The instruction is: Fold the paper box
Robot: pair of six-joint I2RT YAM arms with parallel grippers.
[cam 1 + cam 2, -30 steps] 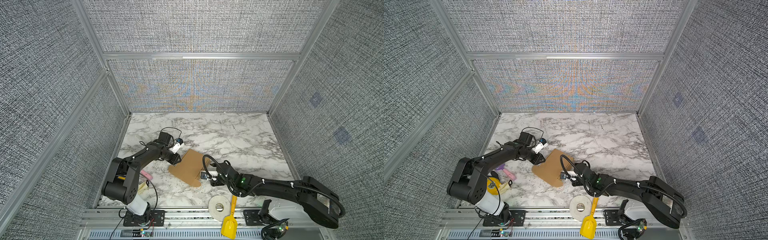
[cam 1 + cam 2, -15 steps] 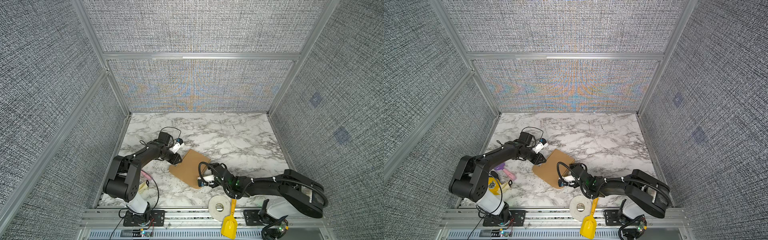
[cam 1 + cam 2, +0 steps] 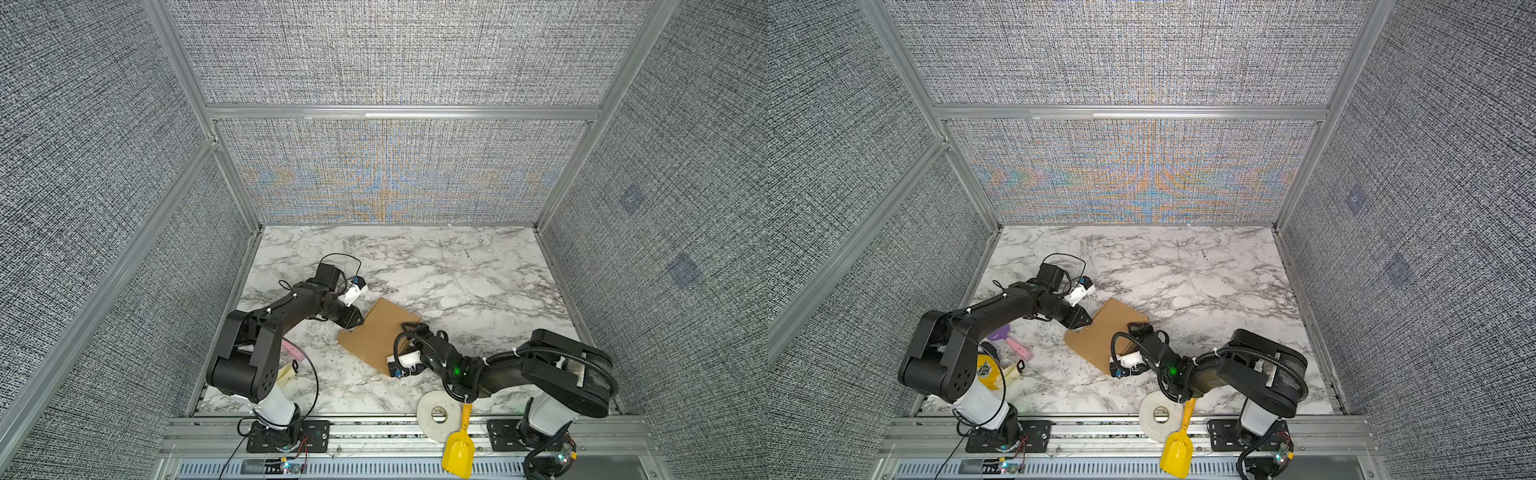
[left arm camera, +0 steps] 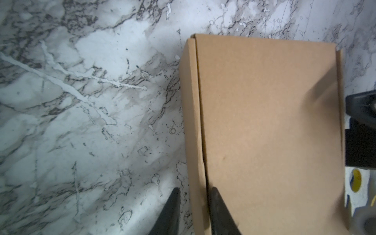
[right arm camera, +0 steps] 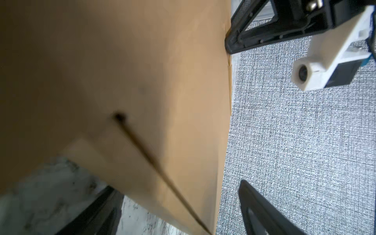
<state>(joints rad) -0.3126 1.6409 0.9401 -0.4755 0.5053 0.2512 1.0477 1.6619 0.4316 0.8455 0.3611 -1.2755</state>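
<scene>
**Cardboard between two arms.** The paper box (image 3: 376, 338), plain brown cardboard with its broad face up, lies on the marble bench (image 3: 457, 266). In both top views it sits near the front, a little left of centre, turned at an angle between the two arms.

The left gripper (image 3: 352, 322) meets the box at its left corner. In the left wrist view its jaws stand narrow, with one of the dark fingers (image 4: 173, 209) on each side of the box's slim side flap (image 4: 193, 122). They appear to pinch that flap, though the contact sits at the very edge of the frame.

The right gripper (image 3: 411, 330) reaches in from the right, over the box's opposite edge. In the right wrist view its jaws are spread wide and grip nothing. One finger is low beside the bench and the other stands clear of the cardboard. The box fills much of that blurred view, with a dark slit (image 5: 142, 146) running across it.

A white tape roll (image 3: 428, 430) and a yellow scoop (image 3: 457, 451) rest at the front edge, apart from the box.
</scene>
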